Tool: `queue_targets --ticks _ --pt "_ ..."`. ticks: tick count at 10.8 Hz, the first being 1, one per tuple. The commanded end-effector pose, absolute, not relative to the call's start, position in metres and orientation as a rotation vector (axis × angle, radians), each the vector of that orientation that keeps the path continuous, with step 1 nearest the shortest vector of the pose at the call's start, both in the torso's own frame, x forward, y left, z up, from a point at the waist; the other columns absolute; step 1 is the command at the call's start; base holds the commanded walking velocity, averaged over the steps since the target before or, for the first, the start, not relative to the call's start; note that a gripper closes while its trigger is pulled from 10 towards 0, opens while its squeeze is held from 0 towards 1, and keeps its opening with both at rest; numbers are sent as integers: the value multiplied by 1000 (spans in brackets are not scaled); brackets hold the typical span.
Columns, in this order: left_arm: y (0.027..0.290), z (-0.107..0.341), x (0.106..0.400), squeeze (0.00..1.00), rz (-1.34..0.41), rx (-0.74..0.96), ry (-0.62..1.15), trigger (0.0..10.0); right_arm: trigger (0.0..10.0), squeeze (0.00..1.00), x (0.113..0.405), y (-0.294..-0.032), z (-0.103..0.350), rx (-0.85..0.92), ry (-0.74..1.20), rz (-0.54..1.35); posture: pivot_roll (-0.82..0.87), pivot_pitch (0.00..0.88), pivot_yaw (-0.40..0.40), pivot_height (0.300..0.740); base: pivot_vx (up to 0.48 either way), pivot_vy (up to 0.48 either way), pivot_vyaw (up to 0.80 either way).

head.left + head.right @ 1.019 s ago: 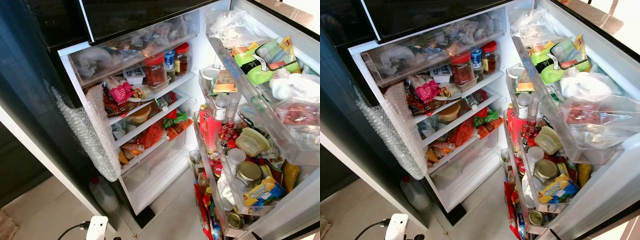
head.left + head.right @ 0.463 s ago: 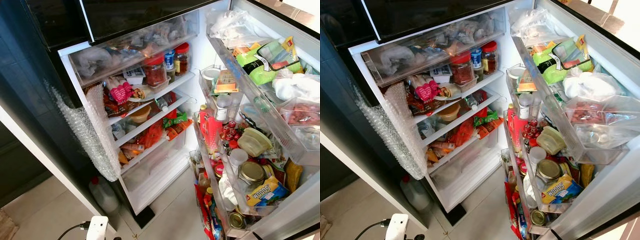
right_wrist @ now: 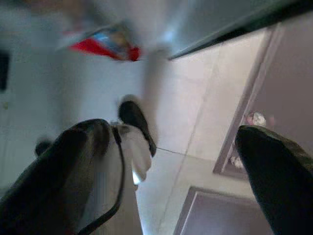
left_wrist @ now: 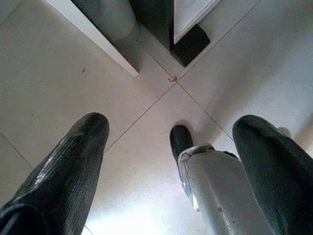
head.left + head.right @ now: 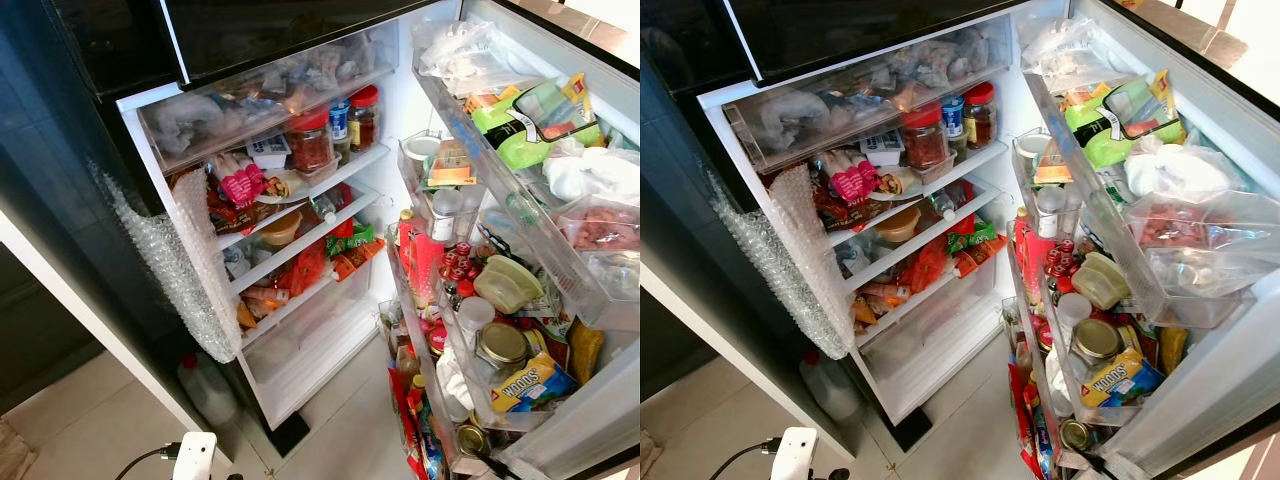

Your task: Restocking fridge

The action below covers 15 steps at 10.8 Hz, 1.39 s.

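Observation:
The fridge (image 5: pixel 150 120) stands open before me, its shelves packed. Red-lidded jars (image 5: pixel 310 140) sit on the top shelf, with packets and a bowl (image 5: pixel 280 228) on the shelves below. The open door (image 5: pixel 600 420) at the right has bins crammed with cans, jars (image 5: pixel 498 345), a green bag (image 5: pixel 525 125) and a yellow packet (image 5: pixel 525 385). My left gripper (image 4: pixel 173 125) hangs open over the floor tiles, nothing between its fingers. Beside the door's bottom edge my right gripper (image 3: pixel 173 132) hangs open too, holding nothing.
Bubble wrap (image 5: pixel 180 270) hangs down the fridge's left side. A white jug (image 5: pixel 205 390) stands on the floor at the fridge's foot. A small white device (image 5: pixel 193 458) with a cable shows at the bottom. Pale tiled floor (image 5: pixel 340 420) lies between fridge and door.
The fridge door swings slightly and the door bins shift a touch with it. Nothing has been taken hold of.

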<state>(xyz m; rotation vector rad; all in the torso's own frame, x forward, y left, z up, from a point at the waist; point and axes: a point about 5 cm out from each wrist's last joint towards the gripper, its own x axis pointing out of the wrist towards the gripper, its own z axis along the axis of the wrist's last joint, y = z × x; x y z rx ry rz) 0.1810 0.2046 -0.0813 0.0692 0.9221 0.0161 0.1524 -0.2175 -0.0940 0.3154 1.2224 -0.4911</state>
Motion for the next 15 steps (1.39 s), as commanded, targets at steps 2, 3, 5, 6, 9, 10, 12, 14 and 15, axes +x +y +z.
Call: queue_targets --ticks 2,3,5,6,9,10,12,14,15 --pt "207 -82 179 0 15 85 930 10000 10000 0 157 -219 -92 204 1215 -274 -116 9 27 740 0 0 0" --pt "207 -82 179 0 15 85 931 10000 10000 0 162 -219 -89 59 1232 -33 -112 13 28 740 0 0 0" --pt "207 -82 179 0 13 84 931 10000 10000 0 165 -218 -87 -98 1258 179 -116 17 26 740 0 0 0" --pt "207 -82 179 0 14 84 931 10000 10000 0 170 -221 -84 -214 1230 223 -115 19 26 740 0 0 0" --pt "207 -82 179 0 16 82 932 10000 10000 0 165 -224 -88 184 1081 -229 -111 20 26 740 0 0 0" --pt "207 -82 179 0 16 82 932 10000 10000 0 161 -222 -90 306 1064 -356 -113 20 28 740 0 0 0" --pt "207 -82 179 0 16 83 932 10000 10000 0 161 -220 -90 324 1071 -336 -110 20 28 740 0 0 0" --pt "207 -82 179 0 15 84 934 10000 10000 0 160 -220 -91 325 1073 -344 -109 19 30 740 0 0 0" --pt "207 -82 179 0 15 83 934 10000 10000 0 161 -219 -90 337 1067 -348 -109 17 28 740 0 0 0"
